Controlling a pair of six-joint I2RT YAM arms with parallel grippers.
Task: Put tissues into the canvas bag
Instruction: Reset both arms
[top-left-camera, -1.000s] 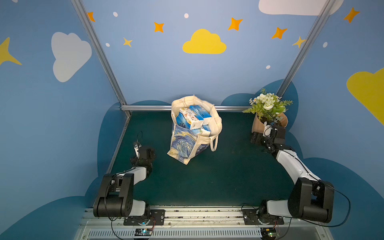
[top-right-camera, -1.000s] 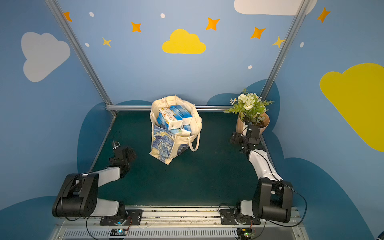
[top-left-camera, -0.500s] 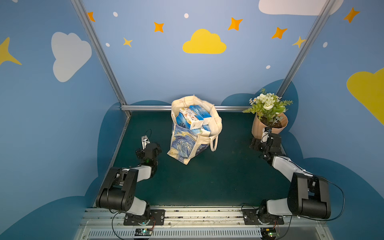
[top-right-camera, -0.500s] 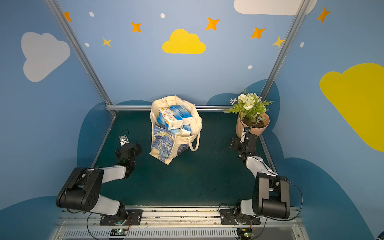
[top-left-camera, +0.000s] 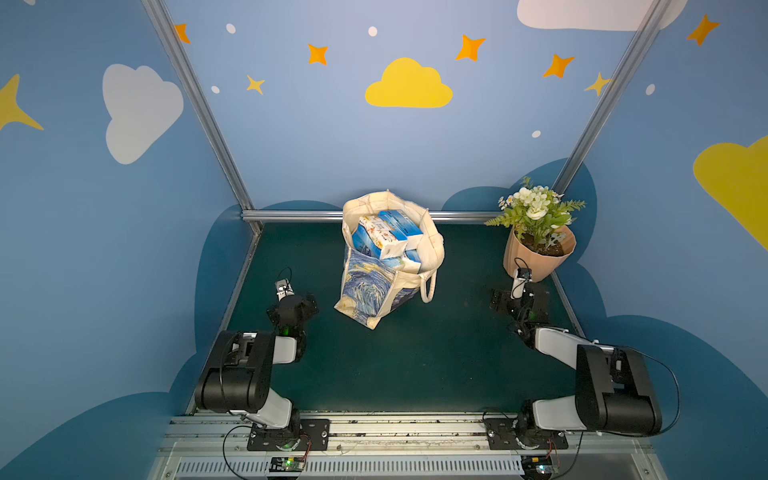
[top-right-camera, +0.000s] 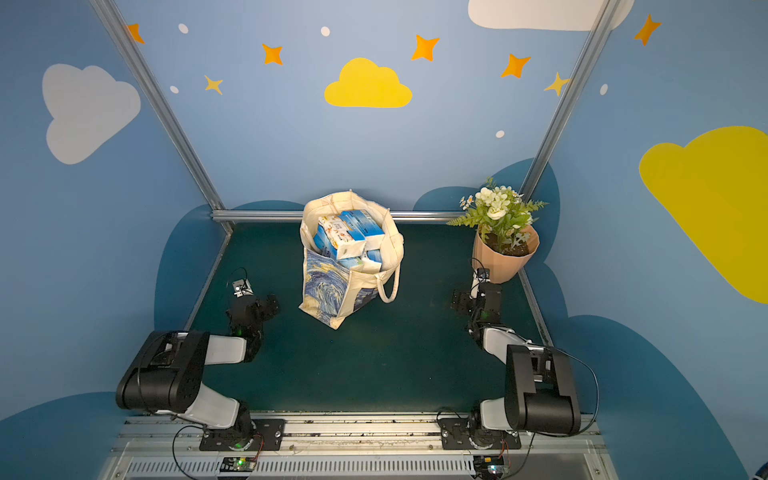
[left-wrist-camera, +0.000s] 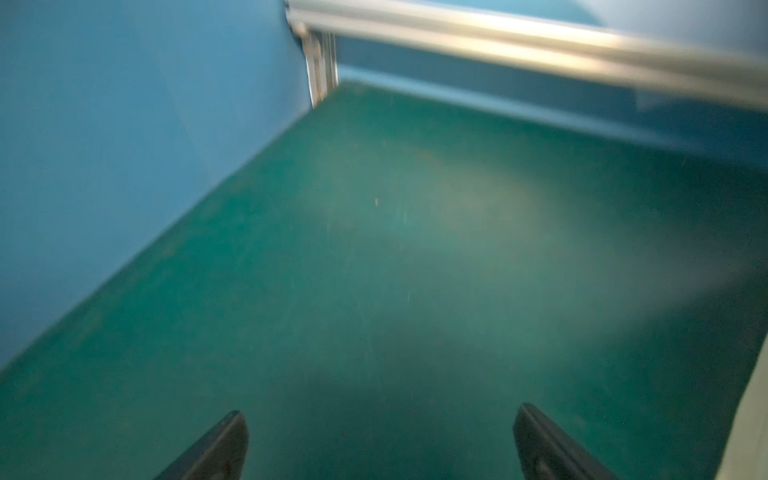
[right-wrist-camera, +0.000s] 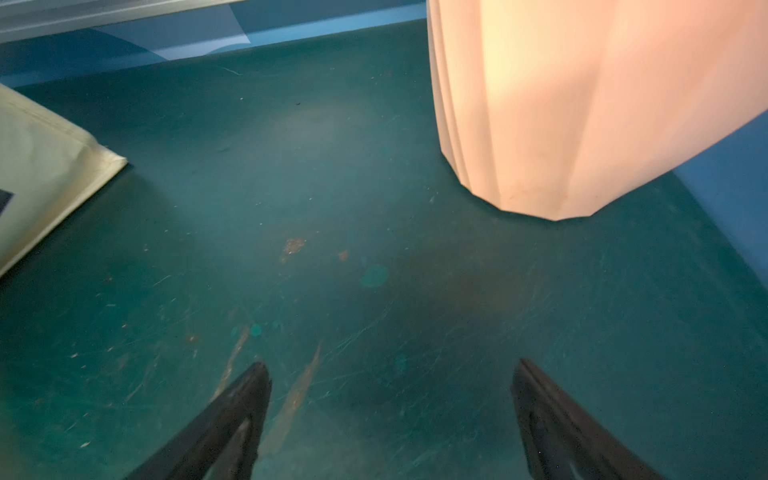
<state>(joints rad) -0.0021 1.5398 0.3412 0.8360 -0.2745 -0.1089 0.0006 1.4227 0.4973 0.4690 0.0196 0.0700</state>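
Note:
The canvas bag (top-left-camera: 374, 291) (top-right-camera: 332, 293) stands open at the middle back of the green mat, cream with a blue-yellow swirl print. Several blue-and-white tissues (top-left-camera: 386, 232) (top-right-camera: 347, 235) fill it and sit below its rim. My left gripper (top-left-camera: 293, 306) (top-right-camera: 253, 309) hangs low over the mat left of the bag, open and empty (left-wrist-camera: 380, 415). My right gripper (top-left-camera: 517, 300) (top-right-camera: 478, 301) sits low in front of the flowerpot, open and empty (right-wrist-camera: 390, 374). A cream corner of the bag (right-wrist-camera: 45, 166) shows in the right wrist view.
A beige faceted flowerpot (top-left-camera: 536, 257) (top-right-camera: 503, 262) (right-wrist-camera: 582, 104) with white flowers stands at the back right, close ahead of my right gripper. Blue walls and a metal rail (left-wrist-camera: 498, 37) bound the mat. Both arms are folded near the front rail.
My right gripper has drawn back from the flowerpot toward the front and sunk lower. My left arm has folded in, its gripper shifting slightly toward the bag. The bag and tissues have not moved.

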